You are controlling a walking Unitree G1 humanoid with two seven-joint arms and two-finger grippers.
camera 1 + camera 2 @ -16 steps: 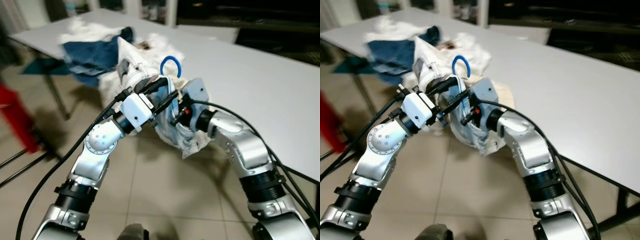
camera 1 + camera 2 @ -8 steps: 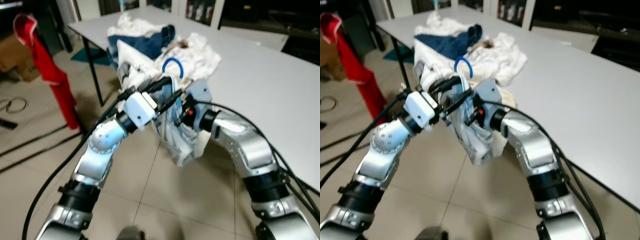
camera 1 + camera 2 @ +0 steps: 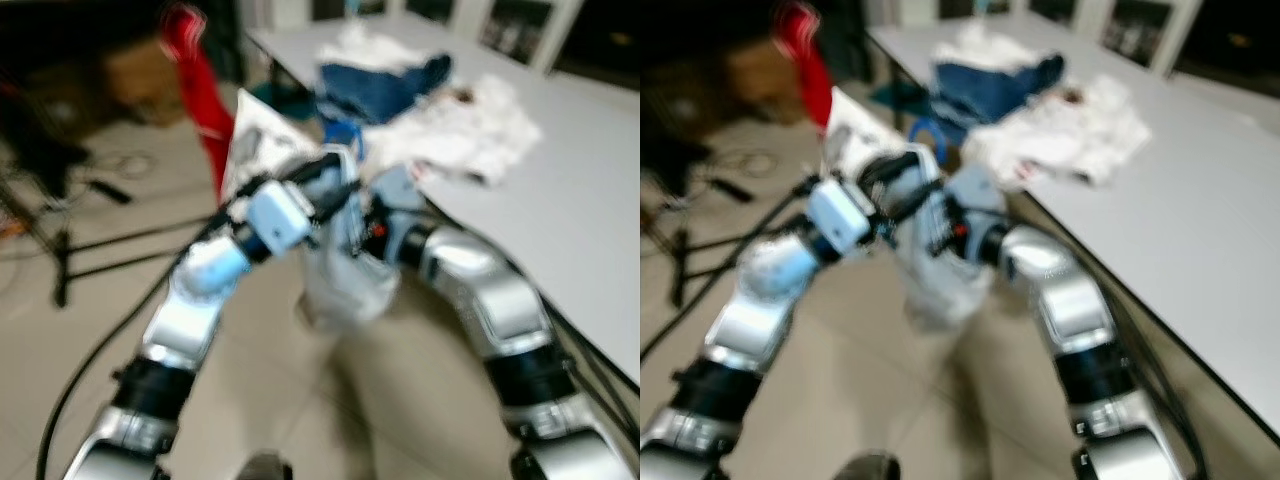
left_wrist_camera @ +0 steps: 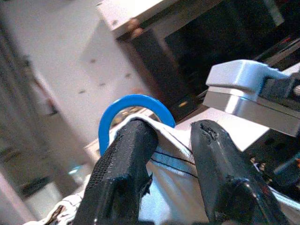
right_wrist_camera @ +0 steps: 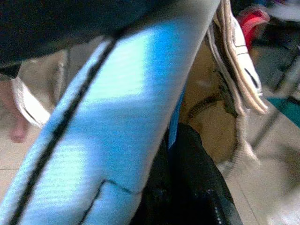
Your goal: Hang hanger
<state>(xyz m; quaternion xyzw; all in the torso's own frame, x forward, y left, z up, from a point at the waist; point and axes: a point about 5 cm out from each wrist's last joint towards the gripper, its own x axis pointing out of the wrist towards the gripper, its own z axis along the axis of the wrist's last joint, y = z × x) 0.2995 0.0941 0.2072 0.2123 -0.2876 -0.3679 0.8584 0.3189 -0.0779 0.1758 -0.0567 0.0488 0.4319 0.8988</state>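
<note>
The left gripper (image 4: 176, 154) has its two black fingers (image 4: 124, 164) slightly spread and clamped on the pale striped garment (image 4: 164, 187) just below the blue hanger hook (image 4: 123, 105), whose round loop rises right above the fingertips. In the head views, blurred by motion, both silver arms meet in front of the robot at that one garment (image 3: 345, 285), which hangs from them above the tiled floor (image 3: 300, 400), beside the edge of the tabletop (image 3: 590, 190); the blue hook (image 3: 343, 135) shows at its top. The right gripper (image 3: 372, 215) is pressed up against the same cloth from the other side; its wrist view is crowded by light blue striped fabric (image 5: 117, 108) with one dark finger (image 5: 187, 178) touching it, but whether those fingers are spread or pressed together I cannot tell. Counted: one hanger, one garment on it, two grippers on it. On the tabletop lies one heap of clothes, with a dark blue piece (image 3: 385, 85) and a white piece (image 3: 480, 125) distinguishable within it. One red garment (image 3: 195, 70) hangs further off to the robot's left, near dark stand legs (image 3: 60, 250) on the floor.
</note>
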